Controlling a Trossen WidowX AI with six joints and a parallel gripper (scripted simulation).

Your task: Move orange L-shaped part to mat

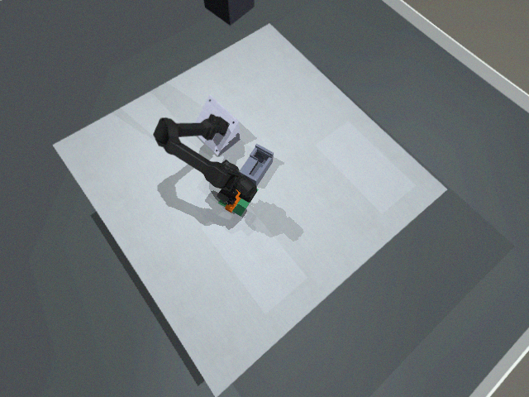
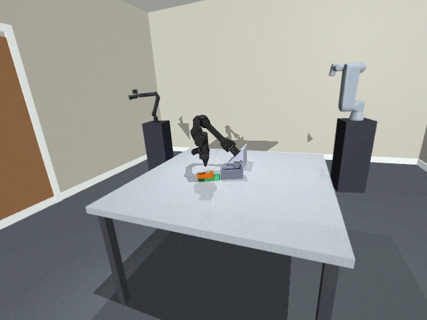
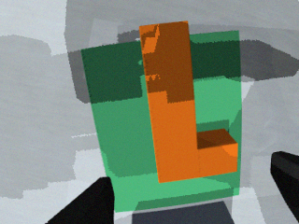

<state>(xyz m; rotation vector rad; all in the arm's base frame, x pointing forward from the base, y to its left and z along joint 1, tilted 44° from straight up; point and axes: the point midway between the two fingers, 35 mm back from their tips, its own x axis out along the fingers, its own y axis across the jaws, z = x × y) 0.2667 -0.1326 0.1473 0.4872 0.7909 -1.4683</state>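
The orange L-shaped part [image 1: 232,205] [image 2: 205,175] [image 3: 173,135] lies on the green mat [image 1: 244,203] [image 2: 217,177] [image 3: 123,140], with its L outline facing up in the wrist view. Its foot is at the tray-side end; its far end reaches the mat's far edge in that view, and slightly past it. My gripper [image 1: 231,198] [image 2: 205,165] [image 3: 193,175] is open above the part, its fingers wide apart and not touching it. The grey tray [image 1: 248,169] [image 2: 231,173] [image 3: 179,216] stands beside the mat, and its pocket is empty. Small gaps under the part cannot be made out.
A lilac tilted panel [image 1: 206,112] [image 2: 245,155] stands at the arm's base, behind the tray. Two dark pedestals [image 2: 157,137] [image 2: 357,155] with other arms stand beyond the table. The tray's walls rise close to the mat's edge.
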